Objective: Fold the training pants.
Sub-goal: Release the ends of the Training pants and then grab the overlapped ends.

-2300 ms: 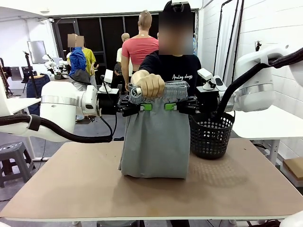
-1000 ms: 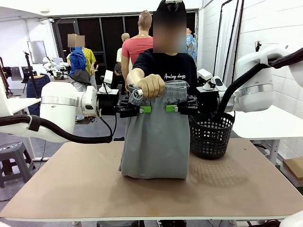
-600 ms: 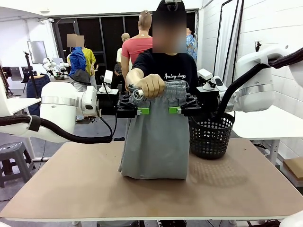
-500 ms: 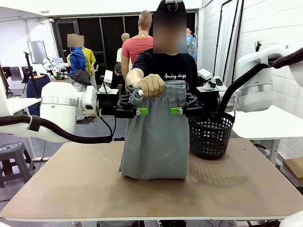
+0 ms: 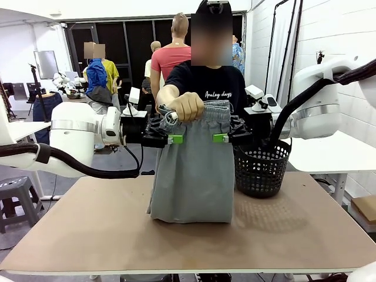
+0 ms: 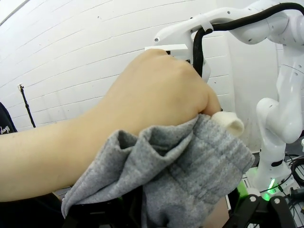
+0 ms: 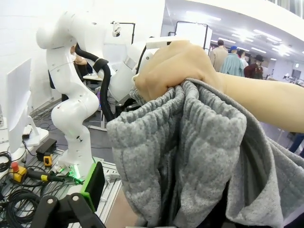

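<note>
Table (image 5: 88,235), brown top, person at the far side. Training pants (image 5: 194,176) hang in the middle over it, waistband bunched up top, lower end resting on the tabletop. Black basket (image 5: 262,167) stands just beside their edge on the robot's right.

Left gripper (image 5: 168,139) and right gripper (image 5: 225,138) flank the pants just under the waistband. Jaws wide, holding nothing. On the right one the far finger is hidden by cloth, so that one only looks open. Person's hand (image 5: 187,107) is a tight fist on the waistband and carries all the weight.

Risks:
- If the fist lets go before either gripper closes, the pants slump into a heap.
- Closing this near the fist could pinch the person's knuckles, or catch only one layer.
- A swing of the cloth could knock the basket.

Front view gives the full hang, the table contact and the basket. Wrist views give the close-up: cloth lying between the left fingers, a green pad (image 7: 92,185) standing clear of the fabric, and a white cord tip (image 6: 230,124) poking from the fist.
</note>
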Robot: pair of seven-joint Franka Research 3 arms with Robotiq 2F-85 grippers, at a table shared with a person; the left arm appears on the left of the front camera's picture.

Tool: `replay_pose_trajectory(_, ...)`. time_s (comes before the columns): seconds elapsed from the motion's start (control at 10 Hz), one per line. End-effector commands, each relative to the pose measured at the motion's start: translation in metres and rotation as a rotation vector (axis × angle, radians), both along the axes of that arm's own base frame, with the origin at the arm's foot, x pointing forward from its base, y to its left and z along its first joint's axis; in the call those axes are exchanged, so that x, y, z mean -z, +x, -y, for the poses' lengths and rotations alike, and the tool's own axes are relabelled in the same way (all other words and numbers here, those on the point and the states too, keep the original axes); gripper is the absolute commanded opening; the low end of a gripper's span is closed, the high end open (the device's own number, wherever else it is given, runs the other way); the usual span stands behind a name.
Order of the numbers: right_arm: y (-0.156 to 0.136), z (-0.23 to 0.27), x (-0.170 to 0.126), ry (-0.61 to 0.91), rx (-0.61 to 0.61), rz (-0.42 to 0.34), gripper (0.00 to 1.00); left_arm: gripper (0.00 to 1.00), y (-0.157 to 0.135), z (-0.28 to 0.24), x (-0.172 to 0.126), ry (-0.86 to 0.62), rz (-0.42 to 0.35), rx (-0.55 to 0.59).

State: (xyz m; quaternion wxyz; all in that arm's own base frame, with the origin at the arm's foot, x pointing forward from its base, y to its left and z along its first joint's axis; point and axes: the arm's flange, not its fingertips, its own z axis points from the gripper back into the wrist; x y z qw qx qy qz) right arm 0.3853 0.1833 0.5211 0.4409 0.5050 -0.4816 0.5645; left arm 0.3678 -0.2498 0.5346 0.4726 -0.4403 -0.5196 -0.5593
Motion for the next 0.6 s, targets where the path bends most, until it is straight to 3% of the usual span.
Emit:
replay_pose_trajectory(0.0, 0.0, 0.005, 0.0, 0.004, -0.006, -0.018, 1.0, 1.0, -0.003, -0.001, 0.002, -0.021, 0.001, -0.029)
replay_pose_trajectory(0.5, -0.003, 0.024, -0.005, 0.005, 0.048, -0.033, 1.0, 1.0, -0.012, -0.015, 0.005, -0.043, -0.001, -0.097)
